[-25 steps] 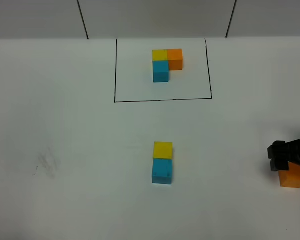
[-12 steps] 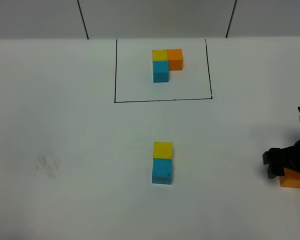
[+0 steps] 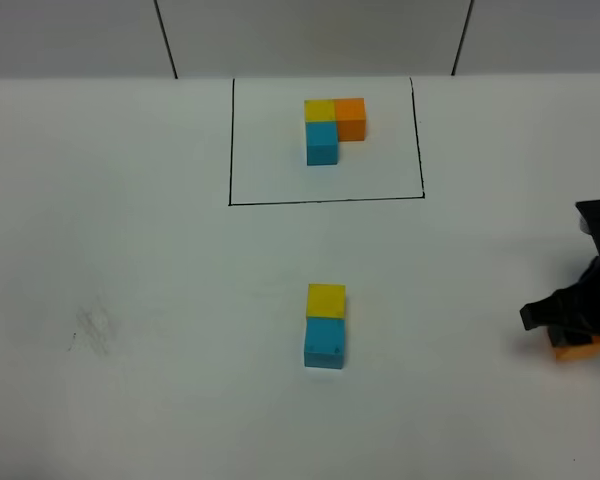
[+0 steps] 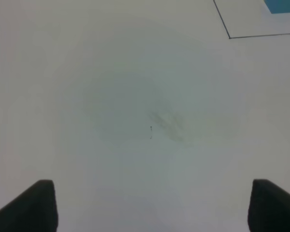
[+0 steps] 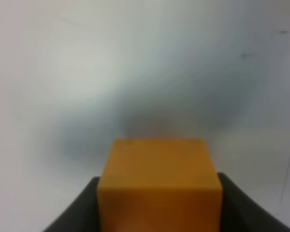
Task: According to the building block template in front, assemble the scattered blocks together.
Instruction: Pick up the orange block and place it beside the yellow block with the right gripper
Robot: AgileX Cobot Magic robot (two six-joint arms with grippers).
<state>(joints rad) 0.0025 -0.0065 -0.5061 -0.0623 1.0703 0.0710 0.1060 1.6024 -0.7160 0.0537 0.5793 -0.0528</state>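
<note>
The building block template [image 3: 330, 128] is an L of yellow, orange and cyan cubes inside a black drawn rectangle at the far middle. A loose yellow cube [image 3: 326, 299] touches a loose cyan cube [image 3: 324, 342] at the table's centre, yellow on the far side. My right gripper [image 3: 565, 325] is at the right edge, shut on the orange cube [image 3: 578, 349]. In the right wrist view the orange cube [image 5: 159, 179] sits between the dark fingers [image 5: 82, 210] of the right gripper [image 5: 159, 212]. My left gripper [image 4: 152, 208] is open and empty over bare table.
The white table [image 3: 130, 250] has a faint smudge [image 3: 95, 328] at the left, also in the left wrist view [image 4: 166, 124]. A corner of the black frame [image 4: 229, 36] and the template's cyan cube [image 4: 281, 5] show in that view.
My right gripper has closed over the orange cube and shifted slightly left with it. The arm now covers more of the cube. The other cubes have not moved.
</note>
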